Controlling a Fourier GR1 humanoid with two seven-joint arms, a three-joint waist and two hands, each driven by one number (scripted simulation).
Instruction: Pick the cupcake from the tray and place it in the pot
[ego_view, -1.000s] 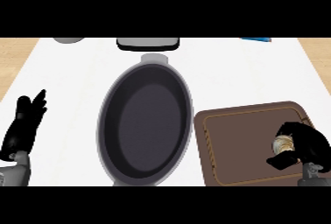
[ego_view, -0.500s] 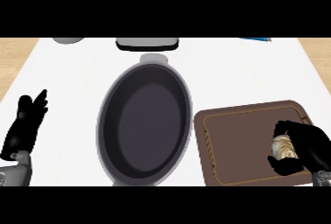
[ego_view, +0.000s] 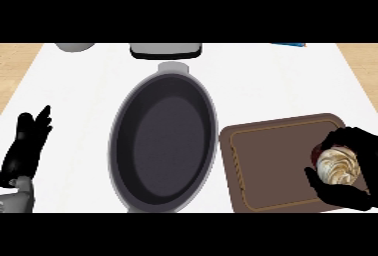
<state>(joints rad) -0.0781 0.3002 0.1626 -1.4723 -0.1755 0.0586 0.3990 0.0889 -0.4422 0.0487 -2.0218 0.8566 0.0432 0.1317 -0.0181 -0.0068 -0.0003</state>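
Clasps the cupcake (ego_view: 339, 167) with curled fingers of the right hand (ego_view: 343, 195), right of the pot (ego_view: 162, 145); could snag the pot's rim and lose the cupcake if carried across low.

**A:** where's the free room on this counter (ego_view: 295, 85)?

**B:** big white stretch behind the tray (ego_view: 269, 165), right of the pot (ego_view: 162, 145). pot rim's just beside the tray, only a thin strip between. left robot hand (ego_view: 26, 145) rests open by the left edge. right robot hand (ego_view: 343, 190), curled round a cupcake (ego_view: 338, 166), blocks the tray's right side.
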